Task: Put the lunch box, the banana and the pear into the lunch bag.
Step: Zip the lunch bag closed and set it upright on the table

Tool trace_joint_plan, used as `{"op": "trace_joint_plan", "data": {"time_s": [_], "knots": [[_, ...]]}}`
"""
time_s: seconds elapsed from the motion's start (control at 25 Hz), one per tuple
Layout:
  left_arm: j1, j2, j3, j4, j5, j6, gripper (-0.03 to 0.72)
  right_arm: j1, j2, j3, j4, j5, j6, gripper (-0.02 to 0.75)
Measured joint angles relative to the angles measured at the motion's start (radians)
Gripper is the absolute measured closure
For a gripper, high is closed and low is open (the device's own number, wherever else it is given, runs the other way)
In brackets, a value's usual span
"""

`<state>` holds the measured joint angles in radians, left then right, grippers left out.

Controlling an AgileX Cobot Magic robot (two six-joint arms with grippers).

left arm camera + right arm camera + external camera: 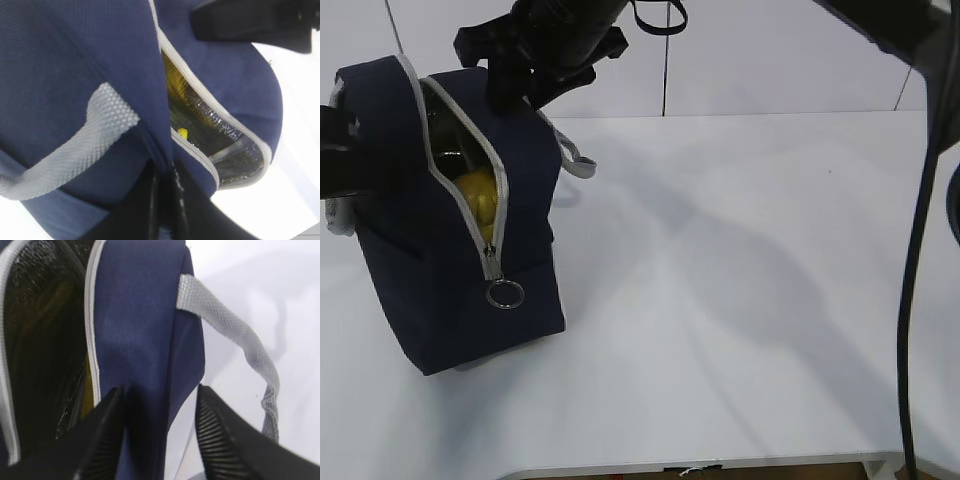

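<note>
Bag (440,240) unzipped, yellow fruit (478,192) inside. Left gripper (165,200) pinched shut on bag fabric; right gripper (157,430) jaws apart, straddling bag's edge beside handle (235,335).

No text, label, brand, number or sign can be read anywhere in these views, neither on the lunch bag (450,230) nor on the desk (750,300).

lunch bag (440,250) interior mostly hidden, yellow fruit (478,192) partly visible, kind unclear
</note>
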<state>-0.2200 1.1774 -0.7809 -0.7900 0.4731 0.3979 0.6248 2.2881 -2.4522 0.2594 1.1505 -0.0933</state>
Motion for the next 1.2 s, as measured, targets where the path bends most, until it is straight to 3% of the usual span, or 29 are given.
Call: {"op": "trace_joint_plan", "data": {"time_s": [0.28,0.52,0.72,1.2], "knots": [[0.0,0.0,0.0,0.0,0.0,0.0,0.703,0.0,0.006,0.0,0.022,-0.022,-0.03,0.514],[0.0,0.0,0.0,0.0,-0.002,0.0,0.703,0.0,0.007,0.0,0.026,-0.022,-0.059,0.708],[0.0,0.0,0.0,0.001,-0.006,0.025,0.703,0.0,0.007,0.0,0.005,-0.022,-0.098,0.719],[-0.011,0.028,-0.045,-0.015,-0.014,0.102,0.703,0.012,-0.029,0.0,-0.136,-0.009,0.074,0.72]]}}
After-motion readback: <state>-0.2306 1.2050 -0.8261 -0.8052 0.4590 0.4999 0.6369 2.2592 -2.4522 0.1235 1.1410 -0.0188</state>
